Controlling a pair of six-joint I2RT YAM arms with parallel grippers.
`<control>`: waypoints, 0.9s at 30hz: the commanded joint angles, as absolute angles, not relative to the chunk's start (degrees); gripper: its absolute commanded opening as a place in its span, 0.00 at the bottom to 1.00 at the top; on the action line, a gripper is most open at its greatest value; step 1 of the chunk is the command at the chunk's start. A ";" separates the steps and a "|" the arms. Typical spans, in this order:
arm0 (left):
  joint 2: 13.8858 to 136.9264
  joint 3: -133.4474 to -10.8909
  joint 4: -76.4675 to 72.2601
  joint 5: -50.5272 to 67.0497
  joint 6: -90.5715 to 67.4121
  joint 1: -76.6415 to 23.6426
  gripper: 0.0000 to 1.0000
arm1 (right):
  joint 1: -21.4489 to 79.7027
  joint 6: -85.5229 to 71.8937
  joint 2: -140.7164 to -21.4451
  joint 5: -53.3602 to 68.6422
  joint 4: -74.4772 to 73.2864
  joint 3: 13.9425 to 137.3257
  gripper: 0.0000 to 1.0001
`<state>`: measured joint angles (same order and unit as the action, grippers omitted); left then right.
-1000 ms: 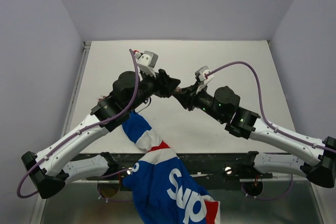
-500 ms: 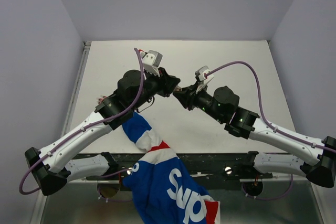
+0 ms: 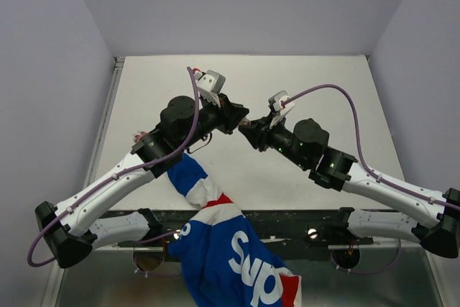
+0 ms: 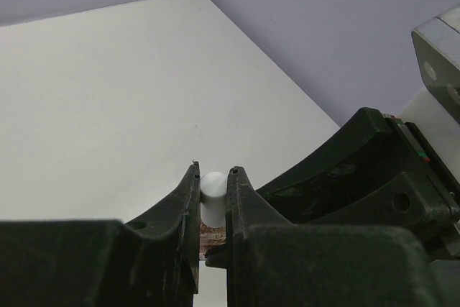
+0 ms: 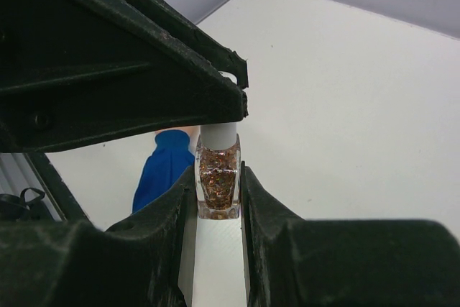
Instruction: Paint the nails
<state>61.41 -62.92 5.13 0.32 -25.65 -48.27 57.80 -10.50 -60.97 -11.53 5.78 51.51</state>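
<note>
Uncapping was the step in hand. Right gripper (image 5: 218, 193) was closed narrow on the glass body of the polish bottle (image 5: 218, 177), held upright above mid-table (image 3: 316, 84). Left gripper (image 4: 213, 177) was clamped on its pale cap (image 4: 212, 190), jaws tight on both sides. The nails could not be seen: the blue, white and red sleeve (image 3: 215, 228) ran from the near edge to under the left arm, with the hand partly hidden there, near-left of the bottle. Judgement: next, the cap should be twisted and lifted straight off while the right grip holds the bottle steady, then the brush carried to the hand.
</note>
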 commanded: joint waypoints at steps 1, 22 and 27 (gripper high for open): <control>61.00 -60.91 3.26 9.14 -24.17 -48.87 0.11 | 58.18 -10.64 -60.64 -11.34 5.45 53.61 0.01; 62.14 -62.49 6.06 3.88 -23.20 -49.04 0.48 | 58.18 -10.19 -61.87 -10.20 5.36 53.97 0.01; 62.05 -62.75 7.56 0.53 -22.68 -49.48 0.50 | 58.27 -10.20 -62.05 -10.02 5.62 53.96 0.01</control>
<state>61.80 -61.36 5.61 2.48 -23.35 -48.58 57.80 -10.46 -61.52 -11.09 3.42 51.51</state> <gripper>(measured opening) 0.483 0.327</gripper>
